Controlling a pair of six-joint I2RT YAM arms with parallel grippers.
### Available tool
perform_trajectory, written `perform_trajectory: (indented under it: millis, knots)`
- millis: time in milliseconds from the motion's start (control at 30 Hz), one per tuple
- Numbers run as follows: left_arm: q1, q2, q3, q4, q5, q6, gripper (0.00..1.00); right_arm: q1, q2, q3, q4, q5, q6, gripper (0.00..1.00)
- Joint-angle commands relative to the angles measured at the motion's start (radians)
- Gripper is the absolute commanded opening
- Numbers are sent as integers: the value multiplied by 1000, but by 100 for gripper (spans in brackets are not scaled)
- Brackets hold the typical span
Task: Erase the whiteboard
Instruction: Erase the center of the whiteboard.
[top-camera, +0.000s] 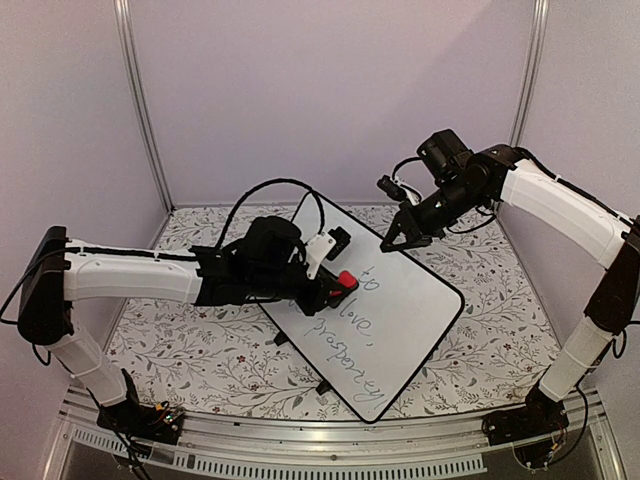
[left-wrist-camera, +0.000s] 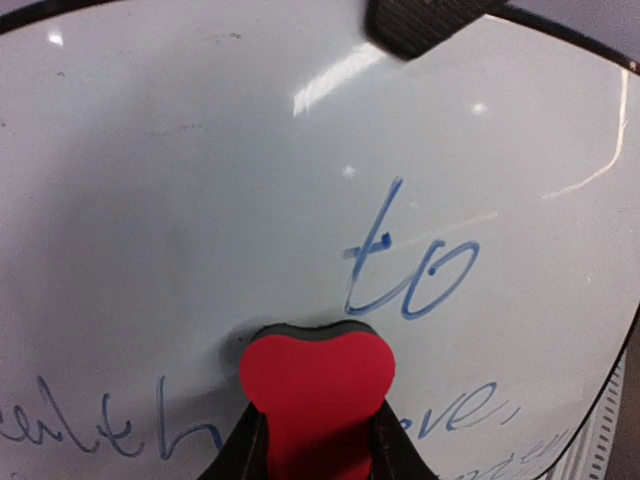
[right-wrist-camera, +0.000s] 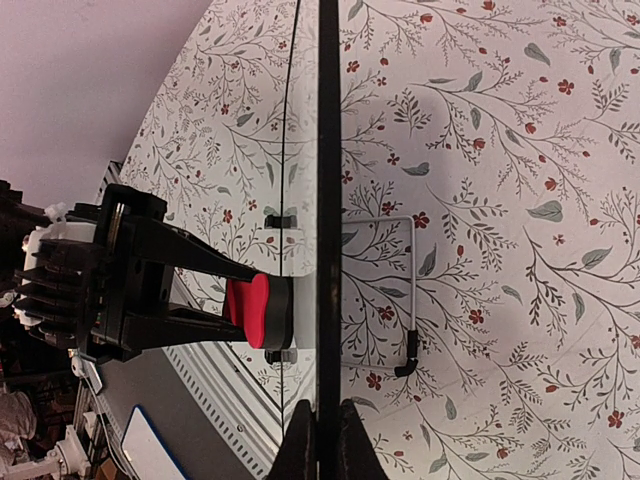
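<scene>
The whiteboard stands tilted on the floral table, with blue cursive "to", "love," and "prosperity" on it. My left gripper is shut on a red eraser block and presses its dark felt side against the board, just left of and below "to". In the left wrist view the eraser sits between my fingers. My right gripper is shut on the board's black top rim, seen edge-on in the right wrist view, where the eraser touches the board face.
The floral tablecloth covers the table. The board's wire stand rests behind it. A metal rail runs along the near edge. Purple walls close in at the back and sides.
</scene>
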Motion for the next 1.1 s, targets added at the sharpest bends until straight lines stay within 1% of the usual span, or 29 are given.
perform_trajectory:
  millis: [0, 467, 1067]
  knots:
    - [-1, 24, 13, -21, -2, 5, 0, 47, 3, 6, 34, -73, -43, 0]
    - [-12, 24, 27, -32, -47, 15, 0, 47, 27, 29, 27, -73, -32, 0]
    - [-19, 13, 23, -32, -61, 19, 0, 47, 39, 47, 18, -69, -23, 0]
